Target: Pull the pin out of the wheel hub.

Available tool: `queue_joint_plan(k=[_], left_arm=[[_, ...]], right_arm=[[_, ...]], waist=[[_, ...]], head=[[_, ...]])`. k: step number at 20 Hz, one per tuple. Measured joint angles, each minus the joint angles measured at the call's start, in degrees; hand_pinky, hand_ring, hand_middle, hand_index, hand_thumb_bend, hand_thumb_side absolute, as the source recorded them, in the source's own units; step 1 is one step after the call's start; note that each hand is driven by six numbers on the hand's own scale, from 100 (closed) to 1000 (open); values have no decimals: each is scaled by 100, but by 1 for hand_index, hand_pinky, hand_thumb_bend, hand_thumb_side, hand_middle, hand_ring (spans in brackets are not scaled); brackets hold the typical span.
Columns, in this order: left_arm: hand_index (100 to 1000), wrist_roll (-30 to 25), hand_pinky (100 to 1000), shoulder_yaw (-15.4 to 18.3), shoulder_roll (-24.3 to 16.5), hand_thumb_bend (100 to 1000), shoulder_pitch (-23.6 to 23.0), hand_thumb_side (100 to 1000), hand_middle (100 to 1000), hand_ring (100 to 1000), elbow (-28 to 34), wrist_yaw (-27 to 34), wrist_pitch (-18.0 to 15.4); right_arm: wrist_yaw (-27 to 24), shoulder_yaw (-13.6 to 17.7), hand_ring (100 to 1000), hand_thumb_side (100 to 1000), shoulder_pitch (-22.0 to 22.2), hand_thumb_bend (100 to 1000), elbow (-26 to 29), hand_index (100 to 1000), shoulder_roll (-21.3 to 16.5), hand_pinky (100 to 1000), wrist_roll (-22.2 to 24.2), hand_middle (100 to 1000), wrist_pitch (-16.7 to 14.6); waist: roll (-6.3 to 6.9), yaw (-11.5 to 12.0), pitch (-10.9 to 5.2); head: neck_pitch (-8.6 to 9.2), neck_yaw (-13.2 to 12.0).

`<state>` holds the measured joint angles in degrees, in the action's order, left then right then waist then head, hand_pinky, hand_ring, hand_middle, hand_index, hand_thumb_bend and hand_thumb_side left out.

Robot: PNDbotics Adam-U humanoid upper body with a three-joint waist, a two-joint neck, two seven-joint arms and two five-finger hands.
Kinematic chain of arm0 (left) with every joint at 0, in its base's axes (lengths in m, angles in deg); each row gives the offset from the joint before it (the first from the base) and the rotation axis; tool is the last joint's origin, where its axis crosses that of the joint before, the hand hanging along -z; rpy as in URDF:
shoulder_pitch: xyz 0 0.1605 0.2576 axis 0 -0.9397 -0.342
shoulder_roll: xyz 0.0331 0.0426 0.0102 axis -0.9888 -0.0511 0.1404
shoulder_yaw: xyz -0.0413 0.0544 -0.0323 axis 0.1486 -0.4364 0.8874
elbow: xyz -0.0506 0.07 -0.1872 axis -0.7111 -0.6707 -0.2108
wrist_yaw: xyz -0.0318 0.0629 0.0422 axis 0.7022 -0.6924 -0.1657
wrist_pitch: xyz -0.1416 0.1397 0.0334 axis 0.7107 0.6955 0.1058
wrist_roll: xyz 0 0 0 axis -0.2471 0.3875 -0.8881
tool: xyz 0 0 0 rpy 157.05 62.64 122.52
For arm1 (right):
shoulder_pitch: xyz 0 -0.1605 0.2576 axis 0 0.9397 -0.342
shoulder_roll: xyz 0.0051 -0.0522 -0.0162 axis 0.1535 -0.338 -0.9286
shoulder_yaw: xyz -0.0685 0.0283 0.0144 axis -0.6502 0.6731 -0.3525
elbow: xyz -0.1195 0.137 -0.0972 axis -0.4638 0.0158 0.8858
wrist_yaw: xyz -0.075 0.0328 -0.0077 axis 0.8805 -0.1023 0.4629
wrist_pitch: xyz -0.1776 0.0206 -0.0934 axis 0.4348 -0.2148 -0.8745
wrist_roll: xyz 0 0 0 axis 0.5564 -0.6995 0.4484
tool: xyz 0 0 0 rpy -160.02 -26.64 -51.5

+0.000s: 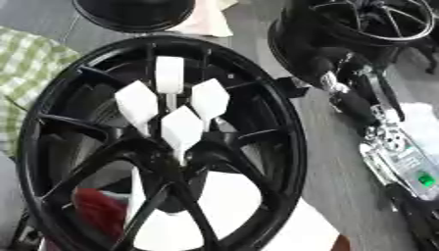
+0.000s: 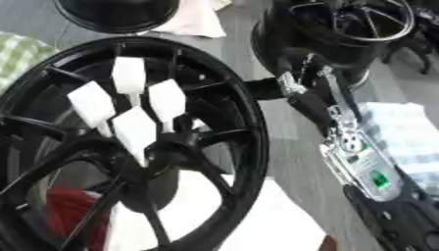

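- Where the view is nearest, a red shape (image 1: 101,212) and white sheets (image 1: 231,206) show through the lower gaps between the spokes of the wheel hub (image 1: 163,142).
- The wheel hub is black, large and tilted, filling the left and middle of both views.
- Four white pins (image 1: 182,128) stand in a cluster just above the hub's centre; three have diamond-shaped heads and the uppermost one (image 1: 169,74) is square-edged.
- No hand touches the pins.
- The right arm (image 2: 360,162), silver with a small green label, comes in from the lower right and runs up alongside the rim.
- The right hand (image 2: 296,95) is dark and sits just beside the hub's right rim; whether its fingers are straight or curled cannot be told.
- A green checked cloth (image 1: 30,68) lies at the left edge behind the rim.
- Farther off, a second black wheel (image 1: 360,24) lies at the upper right, and another dark round rim (image 1: 133,12) at the top.
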<state>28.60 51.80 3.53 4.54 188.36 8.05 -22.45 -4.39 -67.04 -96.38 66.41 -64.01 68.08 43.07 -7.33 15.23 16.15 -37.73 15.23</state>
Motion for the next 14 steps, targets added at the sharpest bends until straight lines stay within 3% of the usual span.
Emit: queue_joint_plan(k=[3, 4, 5, 14], left_arm=[[806, 36, 845, 0, -153, 237, -45, 917, 758, 860, 0, 69, -78], [805, 49, 845, -2, -216, 285, -58, 944, 758, 860, 0, 73, -100], [805, 58, 845, -8, -284, 237, -73, 913, 758, 859, 0, 73, -118], [805, 98, 844, -87, -904, 240, -184, 905, 757, 858, 1, 91, -314]], right_arm=[[-84, -48, 775, 347, -102, 193, 239, 759, -303, 773, 104, 675, 102], [-93, -57, 775, 403, -135, 216, 318, 759, -419, 774, 148, 675, 144], [-94, -63, 775, 339, -170, 208, 397, 760, -529, 774, 195, 676, 187], [-112, -86, 774, 303, -473, 277, 989, 760, -1378, 779, 580, 679, 503]], waist=[[48, -30, -47], [57, -36, -62], [64, -36, -67], [84, -85, -109]], head=[[-77, 0], [-103, -2], [-139, -5], [-323, -74]])
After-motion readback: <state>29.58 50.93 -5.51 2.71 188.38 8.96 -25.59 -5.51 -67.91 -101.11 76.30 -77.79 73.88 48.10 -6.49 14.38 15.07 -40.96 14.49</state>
